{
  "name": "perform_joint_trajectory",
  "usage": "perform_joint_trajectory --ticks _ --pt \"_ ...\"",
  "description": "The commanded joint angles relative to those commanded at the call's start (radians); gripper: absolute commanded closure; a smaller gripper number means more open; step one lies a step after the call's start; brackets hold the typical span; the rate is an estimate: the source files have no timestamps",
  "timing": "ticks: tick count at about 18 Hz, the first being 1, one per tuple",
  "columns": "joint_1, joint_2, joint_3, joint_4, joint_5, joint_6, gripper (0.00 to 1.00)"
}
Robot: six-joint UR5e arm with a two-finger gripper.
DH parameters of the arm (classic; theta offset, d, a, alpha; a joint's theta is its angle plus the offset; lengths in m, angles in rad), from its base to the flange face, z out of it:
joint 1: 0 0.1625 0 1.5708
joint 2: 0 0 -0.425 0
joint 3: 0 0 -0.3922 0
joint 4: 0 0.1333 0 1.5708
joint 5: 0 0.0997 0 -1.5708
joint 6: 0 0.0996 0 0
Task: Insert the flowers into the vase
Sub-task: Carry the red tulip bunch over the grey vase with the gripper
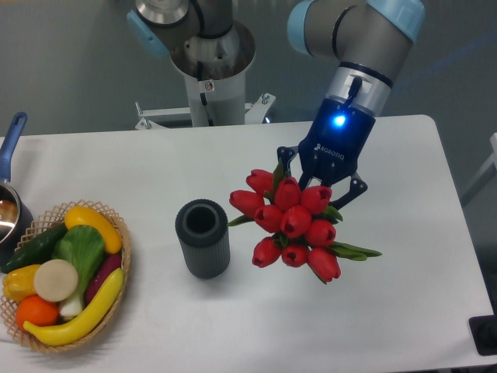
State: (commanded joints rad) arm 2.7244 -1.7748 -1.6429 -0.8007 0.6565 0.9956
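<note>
1. A white table (pixel 155 163) fills most of the view, with a grey wall behind it and the robot's pale base column (pixel 210 78) standing at the far edge.
2. At the far left edge, a dark pot with a blue handle (pixel 11 155) is partly cut off by the frame.
3. Just beside it sits a woven wicker basket (pixel 116 233) holding toy vegetables (pixel 66 272): yellow, green, orange, white and purple pieces piled together.
4. Near the middle of the table stands the vase (pixel 203 238), a dark grey ribbed cylinder, upright, its round mouth open and nothing in it.
5. To the right of the vase, apart from it, is the bunch of flowers (pixel 291 224): red tulip buds with green leaves poking out at the sides, buds facing the camera.
6. Above and behind the buds, the end effector (pixel 322 180) with its blue-lit wrist comes down from the arm; its dark fingers (pixel 356 190) are closed around the bunch, the stems hidden behind the buds.
</note>
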Motion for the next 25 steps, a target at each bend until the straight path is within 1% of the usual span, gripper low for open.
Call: perform_joint_trajectory --ticks 1,3,11,14,15,16,17,19,21,23,25 --pt "-0.002 0.000 -0.008 0.000 0.000 0.002 0.87" --pt "-0.003 -0.002 0.005 0.000 0.000 0.000 0.87" --pt "-0.006 -0.003 -0.008 0.000 0.003 0.002 0.87" --pt "-0.034 -0.012 -0.006 0.011 -0.005 0.005 0.87" --pt "-0.038 -0.015 -0.008 0.034 -0.023 0.006 0.87" --pt "-0.040 -0.035 -0.009 0.072 -0.073 0.006 0.87" --pt "-0.040 -0.040 -0.009 0.080 -0.116 0.006 0.87" --pt "-0.041 -0.041 -0.012 0.081 -0.202 0.014 0.87" --pt "-0.051 -0.041 -0.031 0.081 -0.292 0.041 0.87" --pt "-0.054 -0.040 -0.069 0.083 -0.388 0.063 0.87" --pt "-0.055 -0.029 -0.115 0.083 -0.451 0.096 0.87"
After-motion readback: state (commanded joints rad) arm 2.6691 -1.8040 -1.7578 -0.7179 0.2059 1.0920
